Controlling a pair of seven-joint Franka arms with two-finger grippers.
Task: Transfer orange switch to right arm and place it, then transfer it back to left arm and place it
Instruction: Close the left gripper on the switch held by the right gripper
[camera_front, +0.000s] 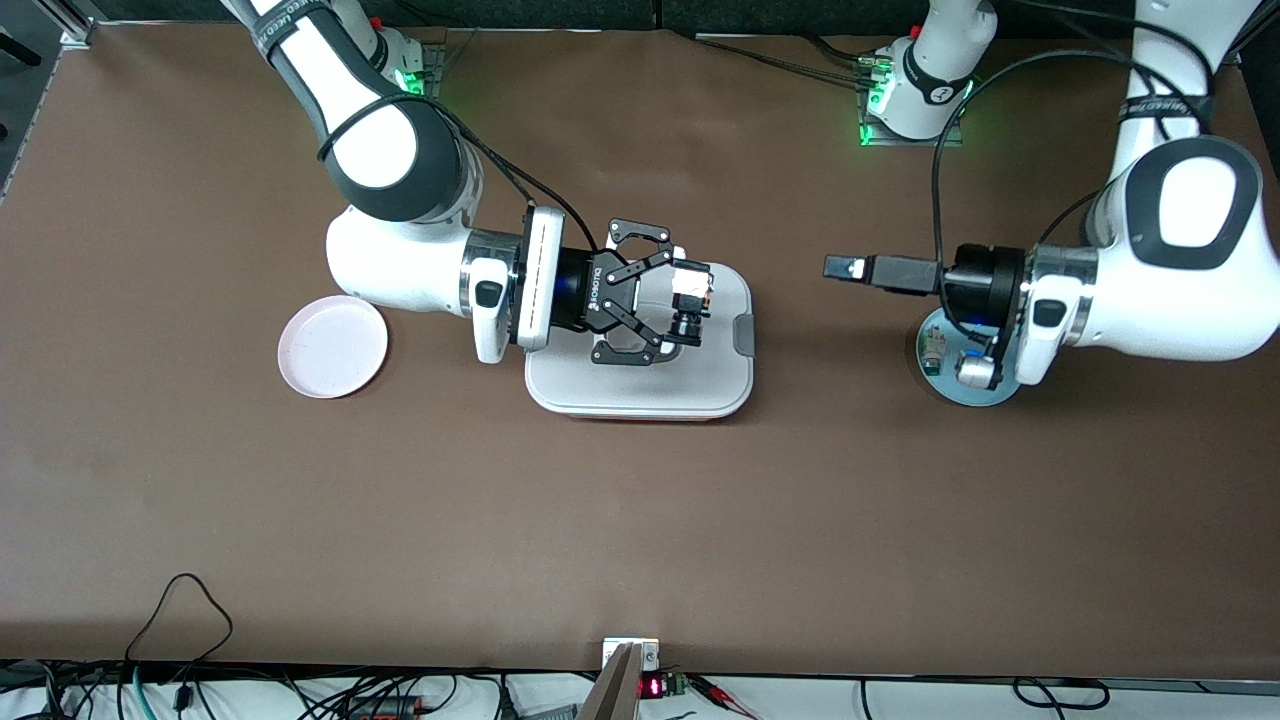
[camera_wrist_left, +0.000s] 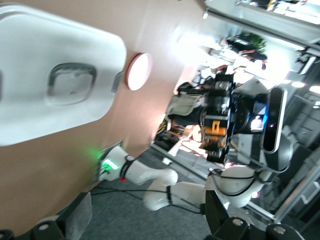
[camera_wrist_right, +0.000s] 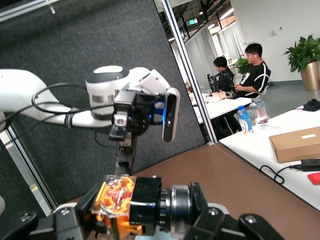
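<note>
The large white rounded-rectangular plastic box (camera_front: 690, 375) with grey side latches sits mid-table. Over its lid hangs the right arm's black two-finger gripper (camera_front: 690, 300), its fingers (camera_front: 640, 262) pinching the small black-and-orange switch (camera_front: 692, 298), which is held up in the air above the box. The left arm's black gripper (camera_front: 845, 267) hovers over bare brown table between the box and a round pale-blue plate (camera_front: 985, 392), fingers spread wide and holding nothing. A round pink plate (camera_front: 333, 346) lies toward the right arm's end. On the blue plate rests a small white-and-green component (camera_front: 934, 353).
</note>
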